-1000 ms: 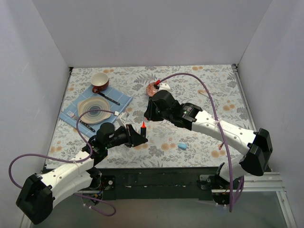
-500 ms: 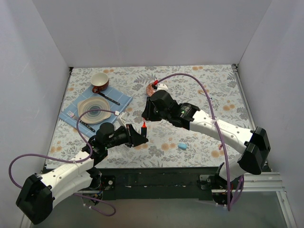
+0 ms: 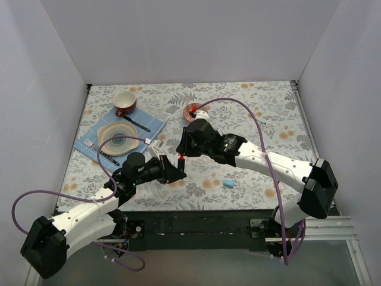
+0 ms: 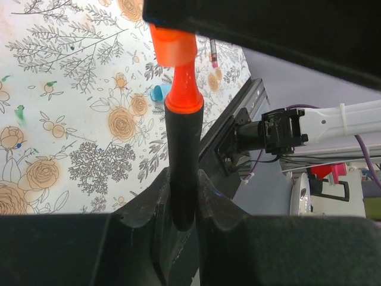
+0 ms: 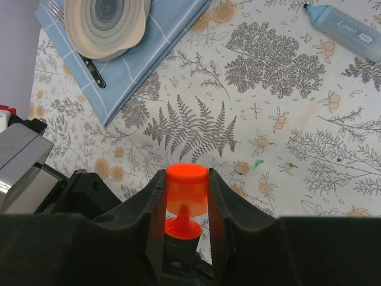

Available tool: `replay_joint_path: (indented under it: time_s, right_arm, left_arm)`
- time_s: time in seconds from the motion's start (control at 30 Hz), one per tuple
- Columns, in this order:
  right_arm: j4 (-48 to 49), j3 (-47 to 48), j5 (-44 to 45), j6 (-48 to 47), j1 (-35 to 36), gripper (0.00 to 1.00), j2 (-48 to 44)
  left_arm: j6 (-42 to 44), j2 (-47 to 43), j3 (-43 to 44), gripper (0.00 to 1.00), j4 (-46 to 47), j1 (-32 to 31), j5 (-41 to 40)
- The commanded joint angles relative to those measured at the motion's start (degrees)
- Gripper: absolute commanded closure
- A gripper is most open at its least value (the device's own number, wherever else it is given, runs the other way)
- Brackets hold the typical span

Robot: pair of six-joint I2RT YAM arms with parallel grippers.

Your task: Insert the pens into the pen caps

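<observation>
Top external: shows left gripper (image 3: 175,173) and right gripper (image 3: 181,153) meeting at frame centre over the floral bench (image 3: 268,113), light blue cap (image 3: 229,183) lower right of them. Left wrist: clamps black marker (image 4: 181,173), its orange tip at mouth of orange cap (image 4: 172,44). Right wrist: pinches that cap, lower centre; light blue pen (image 5: 345,24) upper right, plate (image 5: 104,24) upper left.
</observation>
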Motion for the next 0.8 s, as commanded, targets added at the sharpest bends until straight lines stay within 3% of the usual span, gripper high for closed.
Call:
replay_joint_path:
  time_s: [0.0, 0.57, 0.63, 0.77]
  right_arm:
    - [0.1, -1.9, 0.8, 2.1, 2.6, 0.99, -1.1]
    - [-4.1, -8.6, 9.4, 16.0, 10.2, 0.99, -3.3]
    - [0.2, -11.3, 8.1, 15.9, 10.8, 0.94, -6.0]
    - [7.5, -17.1, 6.7, 14.3, 11.3, 0.74, -11.9]
  left_arm:
    - [0.5, 1.5, 4.4, 1.0, 2.4, -0.2, -1.7]
    - [-0.5, 3.6, 6.6, 1.0, 4.6, -0.2, -6.9]
    - [-0.2, 3.6, 6.3, 1.0, 5.6, -0.2, -4.8]
    - [-0.5, 1.5, 4.8, 1.0, 7.6, -0.2, -2.7]
